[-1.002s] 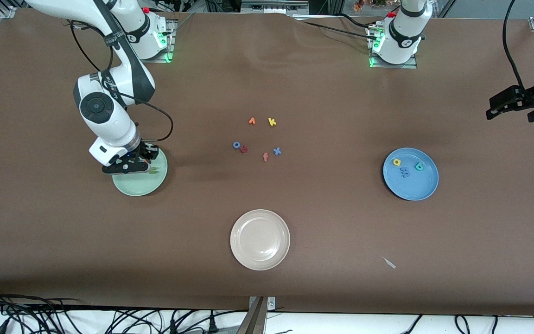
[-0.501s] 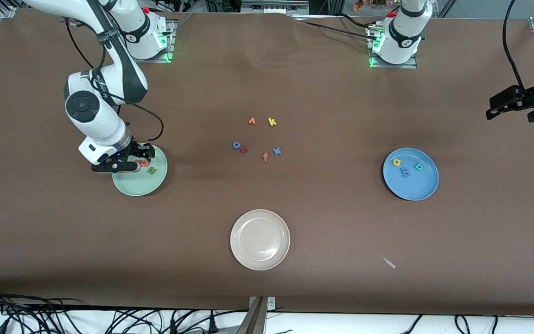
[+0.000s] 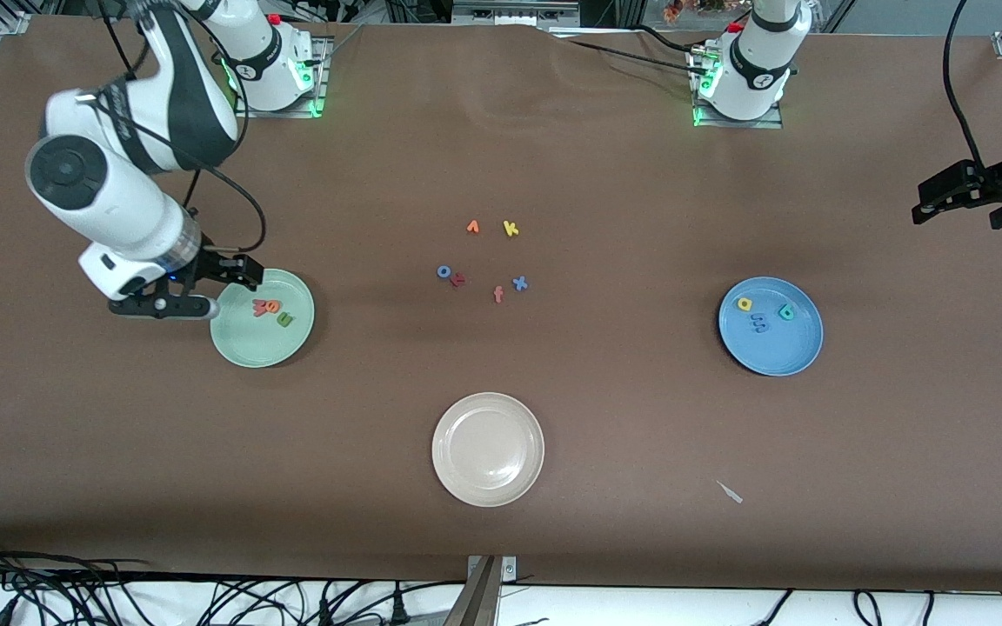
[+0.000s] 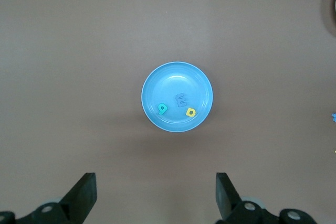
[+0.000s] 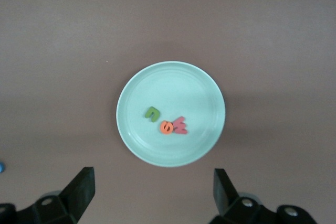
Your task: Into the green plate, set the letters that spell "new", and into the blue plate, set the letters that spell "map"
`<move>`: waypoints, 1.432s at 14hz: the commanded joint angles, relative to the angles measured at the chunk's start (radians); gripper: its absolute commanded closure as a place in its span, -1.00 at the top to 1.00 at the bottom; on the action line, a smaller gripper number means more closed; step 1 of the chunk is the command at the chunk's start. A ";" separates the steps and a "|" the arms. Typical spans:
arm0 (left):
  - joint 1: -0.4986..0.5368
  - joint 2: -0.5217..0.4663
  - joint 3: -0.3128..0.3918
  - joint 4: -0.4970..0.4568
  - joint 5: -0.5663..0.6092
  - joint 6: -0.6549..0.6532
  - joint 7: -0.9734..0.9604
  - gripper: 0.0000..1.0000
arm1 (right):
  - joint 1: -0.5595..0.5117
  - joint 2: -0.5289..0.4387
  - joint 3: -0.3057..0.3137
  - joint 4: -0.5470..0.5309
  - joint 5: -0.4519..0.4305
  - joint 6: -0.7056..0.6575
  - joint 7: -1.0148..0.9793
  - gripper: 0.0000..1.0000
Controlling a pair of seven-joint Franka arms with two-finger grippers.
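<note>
With n [image 5: 152,113], e [image 5: 167,127], w [image 5: 180,125] in green plate [image 3: 240,343], m [image 4: 181,99], a [image 4: 190,112], p [image 4: 163,109] in blue plate [image 3: 771,356], lift open, empty right gripper [image 3: 205,291] clear above the rim; leave open left gripper [image 3: 958,196], waiting at table's edge, parked.

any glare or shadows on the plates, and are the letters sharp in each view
Front view: soft shadow beside the green plate, mild sheen on the beige plate, letters tiny. Left wrist view: pale glare on the blue plate, the "m" faint. Right wrist view: even light, "n", "e", "w" crisp.
</note>
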 commanded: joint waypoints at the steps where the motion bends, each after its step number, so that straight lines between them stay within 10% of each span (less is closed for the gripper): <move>1: -0.004 -0.002 0.003 0.001 -0.013 -0.010 0.008 1.00 | 0.003 -0.003 -0.041 0.196 0.071 -0.194 -0.074 1.00; 9: -0.004 -0.002 0.003 0.003 -0.013 -0.010 0.008 1.00 | 0.003 -0.003 -0.207 0.377 0.165 -0.360 -0.110 1.00; 20: -0.004 -0.002 0.003 0.003 -0.013 -0.010 0.008 1.00 | 0.011 -0.009 -0.190 0.381 0.157 -0.431 -0.113 1.00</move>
